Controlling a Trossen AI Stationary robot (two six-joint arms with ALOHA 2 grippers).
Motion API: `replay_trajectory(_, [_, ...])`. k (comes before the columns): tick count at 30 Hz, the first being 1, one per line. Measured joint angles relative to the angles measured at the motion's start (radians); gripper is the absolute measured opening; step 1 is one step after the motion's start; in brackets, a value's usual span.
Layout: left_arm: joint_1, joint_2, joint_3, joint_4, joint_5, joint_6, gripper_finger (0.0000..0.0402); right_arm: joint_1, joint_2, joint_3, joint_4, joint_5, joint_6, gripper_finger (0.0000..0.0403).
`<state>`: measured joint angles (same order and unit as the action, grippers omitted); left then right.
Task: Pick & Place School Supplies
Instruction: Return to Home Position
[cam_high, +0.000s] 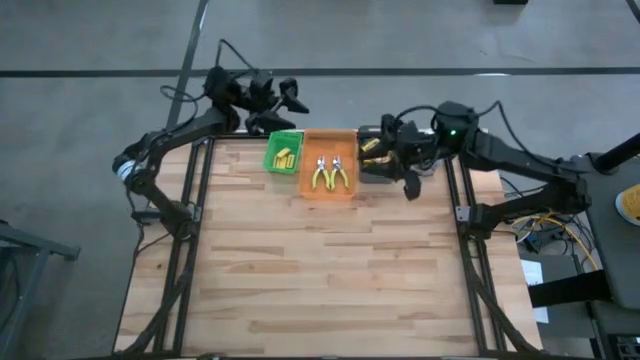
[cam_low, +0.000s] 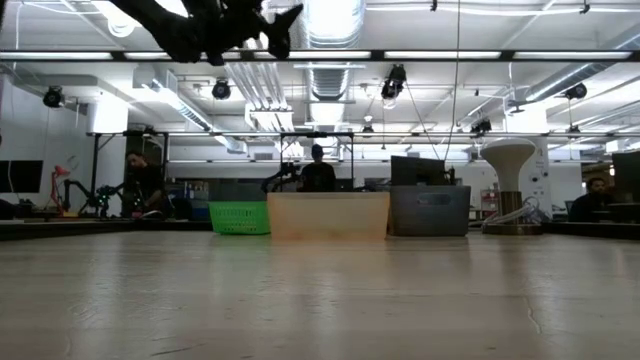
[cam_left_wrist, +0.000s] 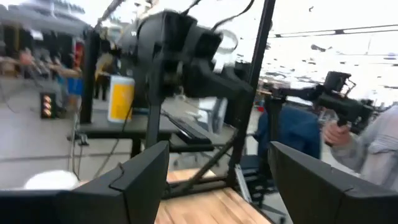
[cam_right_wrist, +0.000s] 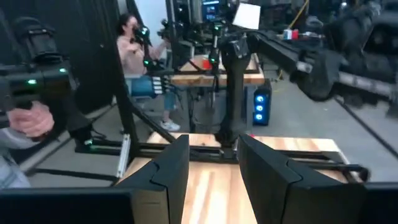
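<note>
Since the school supplies (cam_high: 329, 175) sit binned at 12 o'clock, I'm homing. Left gripper (cam_left_wrist: 217, 155) and right gripper (cam_right_wrist: 214, 146) jaws apart, empty. Next: fold arms back.

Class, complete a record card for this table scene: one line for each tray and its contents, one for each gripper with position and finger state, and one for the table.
Green tray: short yellow blocks
Orange tray: two yellow-handled pliers
Black tray: yellow crayon boxes, partly under the right arm
Left gripper: open, raised beyond the table's far edge
Right gripper: open, at the black tray's right side
Table: wooden, three trays in a row at its far edge
</note>
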<state>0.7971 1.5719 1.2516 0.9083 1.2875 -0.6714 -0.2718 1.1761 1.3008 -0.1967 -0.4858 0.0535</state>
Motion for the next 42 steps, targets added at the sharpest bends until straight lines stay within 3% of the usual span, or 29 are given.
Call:
replay_trajectory(8, [0.003, -0.245, -0.280, -0.009, -0.065, 0.082, 0.0280, 0.000, -0.008, -0.226, 0.189, -0.011, 0.032, 0.0122])
replay_trajectory(13, [0.006, -0.450, -0.516, -0.077, -0.220, 0.131, 0.0280, 0.000, -0.040, -0.337, 0.358, -0.011, 0.050, 0.0123])
replay_trajectory(16, [0.006, -0.569, -0.639, -0.127, -0.266, 0.164, 0.0280, 0.000, -0.071, -0.385, 0.382, -0.002, 0.044, 0.0127])
replay_trajectory(21, [0.000, -0.734, -0.807, -0.133, -0.269, 0.209, 0.0280, 0.001, -0.128, -0.451, 0.404, 0.114, 0.047, 0.0133])
replay_trajectory(25, [0.000, -0.838, -0.921, -0.165, -0.355, 0.224, 0.0280, 0.002, -0.153, -0.505, 0.422, 0.119, 0.047, 0.0134])
replay_trajectory(31, [0.000, -0.941, -1.041, -0.263, -0.417, 0.225, 0.0280, 0.019, -0.177, -0.596, 0.435, 0.123, 0.021, 0.0127])
replay_trajectory(35, [0.000, -0.990, -1.066, -0.301, -0.434, 0.221, 0.0280, 0.015, -0.195, -0.671, 0.564, 0.122, 0.048, 0.0122])
replay_trajectory(42, [0.000, -1.067, -1.077, -0.614, -0.451, 0.356, 0.0280, 0.014, -0.232, -0.828, 0.751, 0.123, 0.099, 0.0124])
